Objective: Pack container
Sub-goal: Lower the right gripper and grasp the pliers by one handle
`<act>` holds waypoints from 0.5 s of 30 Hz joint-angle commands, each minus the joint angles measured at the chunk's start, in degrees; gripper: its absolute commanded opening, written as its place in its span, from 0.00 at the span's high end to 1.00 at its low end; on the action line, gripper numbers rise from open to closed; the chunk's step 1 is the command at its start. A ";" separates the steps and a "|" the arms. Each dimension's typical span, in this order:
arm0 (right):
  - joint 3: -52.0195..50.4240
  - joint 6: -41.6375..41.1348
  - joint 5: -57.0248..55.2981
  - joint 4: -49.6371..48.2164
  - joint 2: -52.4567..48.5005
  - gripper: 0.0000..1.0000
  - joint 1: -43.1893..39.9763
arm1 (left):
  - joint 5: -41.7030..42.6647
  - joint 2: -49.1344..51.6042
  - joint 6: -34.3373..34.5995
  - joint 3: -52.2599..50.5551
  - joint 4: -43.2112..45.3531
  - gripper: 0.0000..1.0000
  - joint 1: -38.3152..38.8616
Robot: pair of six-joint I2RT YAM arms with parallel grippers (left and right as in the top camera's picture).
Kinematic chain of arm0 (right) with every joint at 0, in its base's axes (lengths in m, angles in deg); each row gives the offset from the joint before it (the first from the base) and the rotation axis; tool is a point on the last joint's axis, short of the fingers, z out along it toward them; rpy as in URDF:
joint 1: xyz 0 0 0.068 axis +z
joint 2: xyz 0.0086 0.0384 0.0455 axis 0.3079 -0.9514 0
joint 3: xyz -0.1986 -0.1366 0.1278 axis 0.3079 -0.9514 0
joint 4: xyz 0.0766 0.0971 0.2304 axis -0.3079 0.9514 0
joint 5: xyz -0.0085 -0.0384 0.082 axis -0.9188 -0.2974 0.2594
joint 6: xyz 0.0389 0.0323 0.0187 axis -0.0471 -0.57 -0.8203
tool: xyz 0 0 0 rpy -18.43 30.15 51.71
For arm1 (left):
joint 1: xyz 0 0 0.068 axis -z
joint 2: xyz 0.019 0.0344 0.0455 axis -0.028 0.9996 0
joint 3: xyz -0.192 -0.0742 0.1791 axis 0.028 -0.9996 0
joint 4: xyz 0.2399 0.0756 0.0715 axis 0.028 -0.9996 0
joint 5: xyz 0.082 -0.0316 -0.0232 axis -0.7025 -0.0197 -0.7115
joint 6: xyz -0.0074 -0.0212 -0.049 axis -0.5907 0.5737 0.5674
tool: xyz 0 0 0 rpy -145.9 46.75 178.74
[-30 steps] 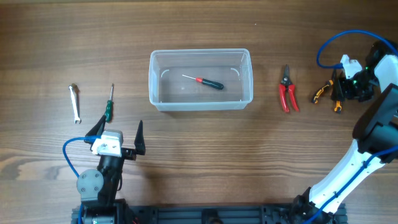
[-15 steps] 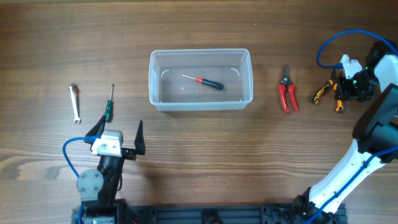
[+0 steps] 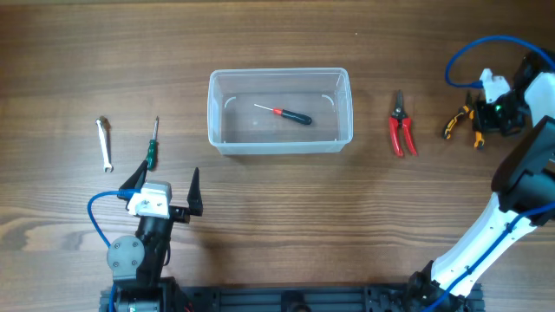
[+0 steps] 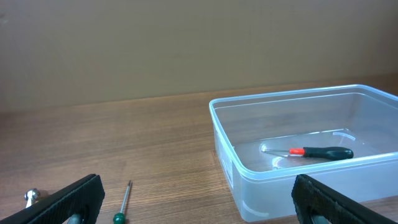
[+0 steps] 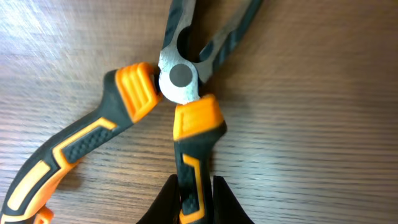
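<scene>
One red-and-black screwdriver (image 3: 286, 113) lies in the container (image 3: 279, 73), mid-tabletop. Outside lie the wrench (image 3: 104, 144), green screwdriver (image 3: 153, 147), red pruning shears (image 3: 400, 126) and orange pliers (image 5: 196, 118). The right end effector (image 5: 189, 200) pinches one pliers handle; the left end effector (image 3: 167, 184) gapes wide, empty.

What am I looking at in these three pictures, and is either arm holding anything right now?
Two robot arms with two-finger grippers work at a wooden table. The overhead view looks straight down; each of the other two comes from a camera on a wrist. The left gripper is open and empty, facing the clear container, which holds a red-and-black screwdriver. Left of the container lie a green screwdriver and a small wrench; right of it, red pruners. The right gripper, far right, is closed on one handle of the orange-and-black pliers.
</scene>
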 commanded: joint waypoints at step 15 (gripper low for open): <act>42.38 1.01 6.29 19.96 2.91 0.96 14.49 | -0.31 -0.37 -0.70 -0.37 -0.02 0.00 0.39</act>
